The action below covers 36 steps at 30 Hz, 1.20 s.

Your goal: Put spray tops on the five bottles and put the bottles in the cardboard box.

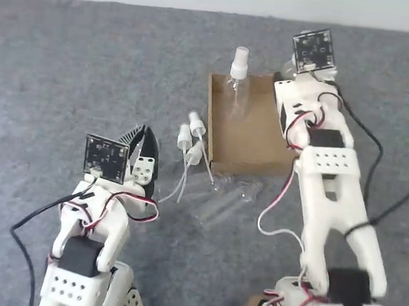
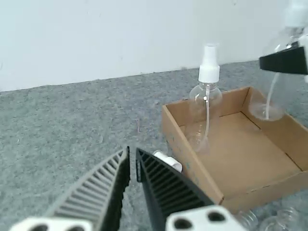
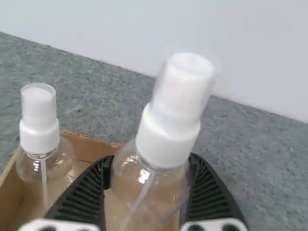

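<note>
Boxing step in hand: right end effector (image 3: 150, 166) clamped on a capped bottle (image 3: 166, 144), held upright at the far right corner of the cardboard box (image 1: 252, 143) (cannot tell if its base touches the box floor), while a second capped bottle (image 1: 238, 81) stands in the far left corner. Left end effector (image 2: 133, 155) narrow, nearly closed on nothing, near left, just beside three loose spray tops (image 1: 192, 134) on the counter (image 1: 68, 77); uncapped bottles (image 1: 222, 201) lie along the box's near wall. Next move, as I judge it, calls for a clean release and a straight lift clear by the right arm — then capping the remaining bottles.
</note>
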Available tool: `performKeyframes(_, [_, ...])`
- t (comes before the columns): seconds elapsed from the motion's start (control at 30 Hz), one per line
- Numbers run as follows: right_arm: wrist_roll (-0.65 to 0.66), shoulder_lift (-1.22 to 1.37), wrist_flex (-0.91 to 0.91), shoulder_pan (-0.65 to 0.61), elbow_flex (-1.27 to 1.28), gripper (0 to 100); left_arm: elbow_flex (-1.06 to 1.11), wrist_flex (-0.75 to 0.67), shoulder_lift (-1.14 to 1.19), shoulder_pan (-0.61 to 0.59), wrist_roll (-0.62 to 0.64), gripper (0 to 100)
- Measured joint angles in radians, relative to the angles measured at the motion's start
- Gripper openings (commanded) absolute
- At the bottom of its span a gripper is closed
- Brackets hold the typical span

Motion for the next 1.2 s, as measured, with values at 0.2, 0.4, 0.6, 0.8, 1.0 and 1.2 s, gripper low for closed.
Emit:
performKeyframes(0.2, [0.0,0.192,-0.069,0.0,-0.068,0.6,0.0,0.0,0.0,0.0,0.0,1])
performKeyframes(0.4, [0.0,0.344,-0.152,0.002,-0.153,0.6,0.0,0.0,0.0,0.0,0.0,1])
performKeyframes(0.6, [0.0,0.443,-0.244,0.002,-0.164,0.6,0.0,0.0,0.0,0.0,-0.002,1])
performKeyframes(0.8, [0.0,0.491,-0.308,0.002,-0.166,0.6,0.0,0.0,0.0,0.0,-0.002,1])
performKeyframes(1.0, [0.0,0.494,-0.319,0.002,-0.166,0.7,0.0,0.0,0.0,0.0,-0.002,1])
performKeyframes(1.2, [0.0,0.494,-0.319,0.0,-0.166,0.7,0.0,0.0,0.0,0.0,-0.002,1])
